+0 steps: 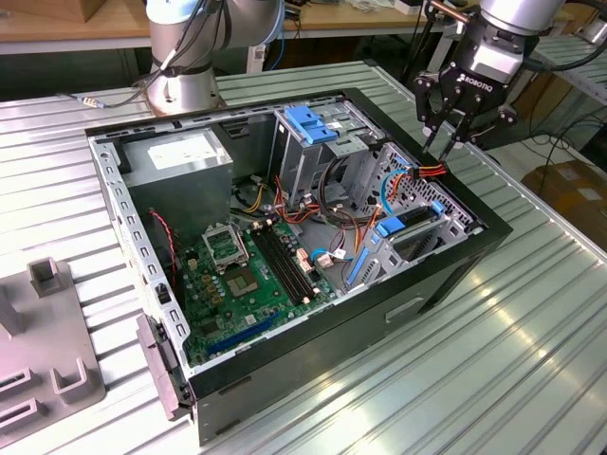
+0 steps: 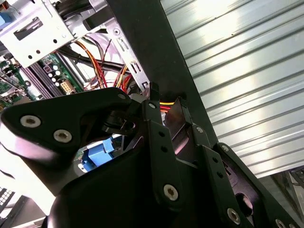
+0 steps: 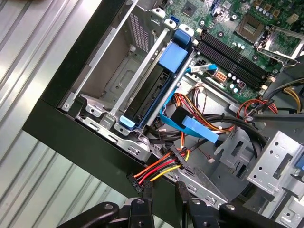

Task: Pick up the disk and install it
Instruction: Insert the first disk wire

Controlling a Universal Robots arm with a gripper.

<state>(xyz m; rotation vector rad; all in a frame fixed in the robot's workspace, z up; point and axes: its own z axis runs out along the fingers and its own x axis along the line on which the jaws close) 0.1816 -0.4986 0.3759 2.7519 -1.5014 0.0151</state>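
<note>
Exterior view: the gripper (image 1: 448, 144) hangs empty, fingers parted, over the computer case (image 1: 313, 365) rim; second wrist view: same gap; first wrist view: the disk (image 3: 151, 92) stands on edge in the corner bay, apparently held by its rails.
</note>
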